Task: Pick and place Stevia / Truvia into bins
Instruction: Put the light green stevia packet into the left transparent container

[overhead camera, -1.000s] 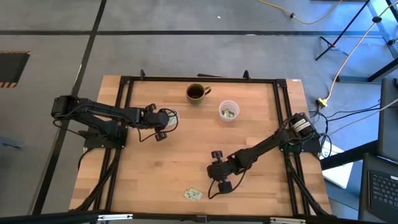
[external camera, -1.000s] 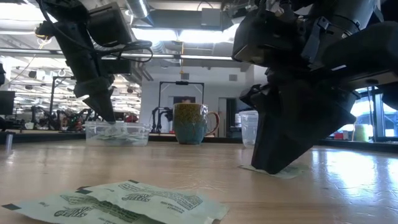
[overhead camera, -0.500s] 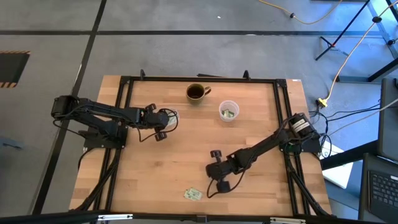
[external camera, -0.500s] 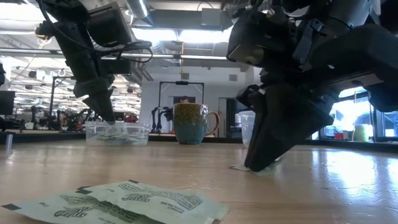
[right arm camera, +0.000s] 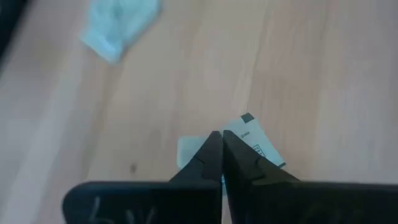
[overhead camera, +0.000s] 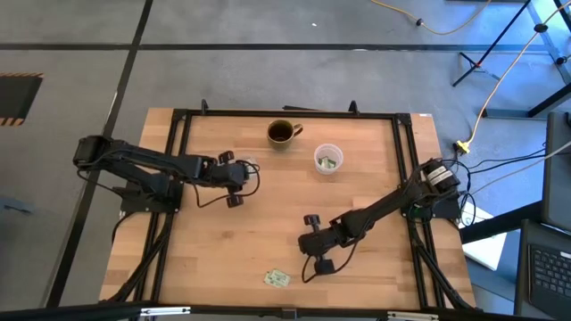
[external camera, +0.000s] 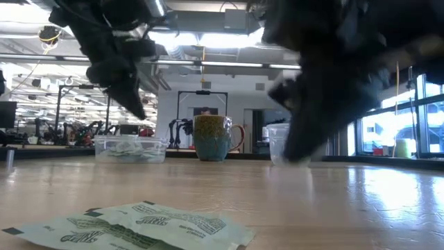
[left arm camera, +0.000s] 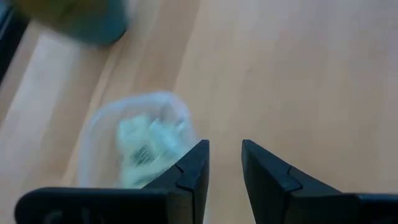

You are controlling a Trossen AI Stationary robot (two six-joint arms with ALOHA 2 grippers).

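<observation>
Right gripper (right arm camera: pixel 221 144) jaws pinch a sachet (right arm camera: pixel 258 142) above table (right arm camera: pixel 323 74)

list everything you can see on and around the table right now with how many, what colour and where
table: one, light wood, black frame.
mug: one, dark, handled, far edge, centre.
round cup: one, clear, sachets inside, right of the mug.
tub: one, clear, shallow, sachets inside, by the left arm.
loose sachets: small pile, pale green and white, near edge.
held sachet: one, white, between the right fingers.
left end effector: dark, open, empty, beside the tub.
right end effector: dark, shut on the sachet, table centre-right.
</observation>
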